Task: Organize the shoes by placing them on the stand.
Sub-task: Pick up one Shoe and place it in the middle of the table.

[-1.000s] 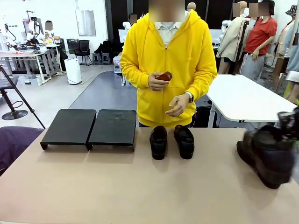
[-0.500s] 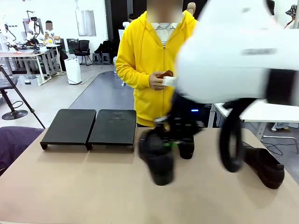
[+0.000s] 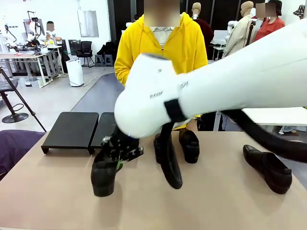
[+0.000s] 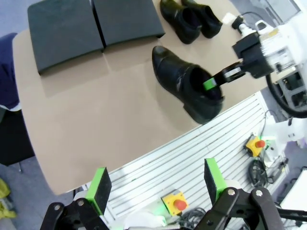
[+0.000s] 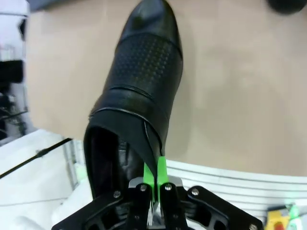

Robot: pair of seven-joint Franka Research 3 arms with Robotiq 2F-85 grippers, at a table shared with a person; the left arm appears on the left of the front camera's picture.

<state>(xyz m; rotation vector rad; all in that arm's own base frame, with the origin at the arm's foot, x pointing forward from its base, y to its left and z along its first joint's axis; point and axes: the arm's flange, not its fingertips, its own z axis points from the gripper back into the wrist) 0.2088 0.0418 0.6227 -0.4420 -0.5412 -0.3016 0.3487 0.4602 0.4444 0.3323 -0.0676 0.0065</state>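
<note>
nearby, tan table [image 3: 57,191] bearing stand [image 3: 72,129], beyond, grey workshop floor [image 3: 53,96]

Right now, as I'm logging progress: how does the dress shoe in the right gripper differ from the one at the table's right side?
The gripped shoe is pinched at its collar by the right gripper; the right-side shoe lies free on the table. The gripped shoe is near the stand; the right-side shoe far from it. Both are shiny black.
</note>
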